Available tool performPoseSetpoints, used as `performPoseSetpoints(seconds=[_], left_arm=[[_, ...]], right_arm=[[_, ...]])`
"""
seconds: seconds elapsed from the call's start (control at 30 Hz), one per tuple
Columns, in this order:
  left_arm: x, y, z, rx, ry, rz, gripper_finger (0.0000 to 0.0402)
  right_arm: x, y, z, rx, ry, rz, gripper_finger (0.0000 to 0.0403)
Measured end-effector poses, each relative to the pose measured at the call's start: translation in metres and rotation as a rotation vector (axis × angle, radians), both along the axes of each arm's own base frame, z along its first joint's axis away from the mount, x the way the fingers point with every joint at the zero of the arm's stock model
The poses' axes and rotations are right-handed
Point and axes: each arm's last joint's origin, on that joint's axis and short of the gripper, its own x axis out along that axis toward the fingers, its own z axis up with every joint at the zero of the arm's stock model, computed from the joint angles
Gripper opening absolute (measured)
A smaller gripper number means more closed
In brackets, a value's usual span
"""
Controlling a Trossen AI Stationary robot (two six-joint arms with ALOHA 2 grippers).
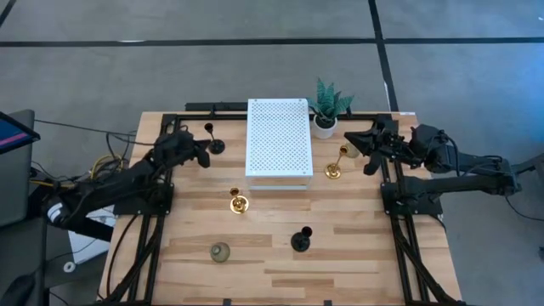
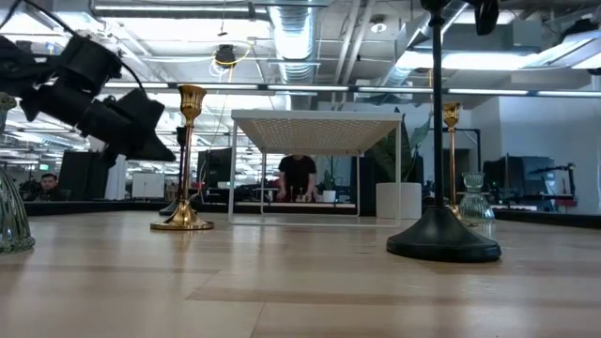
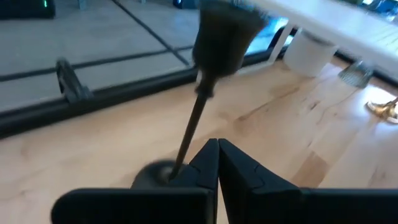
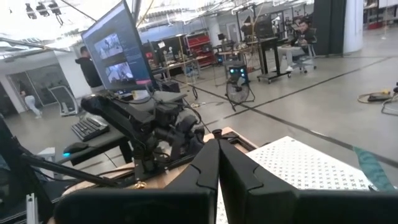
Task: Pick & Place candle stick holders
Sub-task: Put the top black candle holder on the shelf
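Left claw (image 1: 206, 154) pressed together, just left of the white perforated stand (image 1: 278, 140), beside a black holder (image 1: 215, 144). Front of stand on the desk (image 1: 357, 255): green glass holder (image 1: 220, 252), gold holder (image 1: 239, 203), second black holder (image 1: 301, 240). Right of stand: gold holder (image 1: 334, 167), then right claw (image 1: 350, 140), pressed together.

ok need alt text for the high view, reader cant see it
Overhead: a wooden table with a white perforated stand at centre back. The left gripper is beside a black candle holder; the right gripper is near a gold candle holder.
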Motion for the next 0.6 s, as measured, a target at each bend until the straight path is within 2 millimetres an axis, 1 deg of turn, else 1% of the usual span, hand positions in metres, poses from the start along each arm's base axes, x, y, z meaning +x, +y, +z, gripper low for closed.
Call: performPoseSetpoints(seconds=[0.07,0.17,0.47,0.6], left_arm=[[0.002,0.002,-0.003,-0.032,-0.006,0.006,0.0025],[0.005,0.006,-0.004,-0.048,-0.026,0.012,0.0054],[0.013,0.013,-0.005,-0.021,-0.057,0.012,0.017],[0.014,0.015,-0.007,-0.022,-0.054,0.02,0.0212]], right_arm=[[0.0,0.0,0.0,-0.024,0.007,-0.002,0.0],[0.0,0.0,0.001,-0.036,-0.001,-0.003,0.0],[0.0,0.0,0.002,-0.038,-0.008,-0.003,0.0],[0.0,0.0,0.002,-0.038,-0.008,-0.003,0.0]])
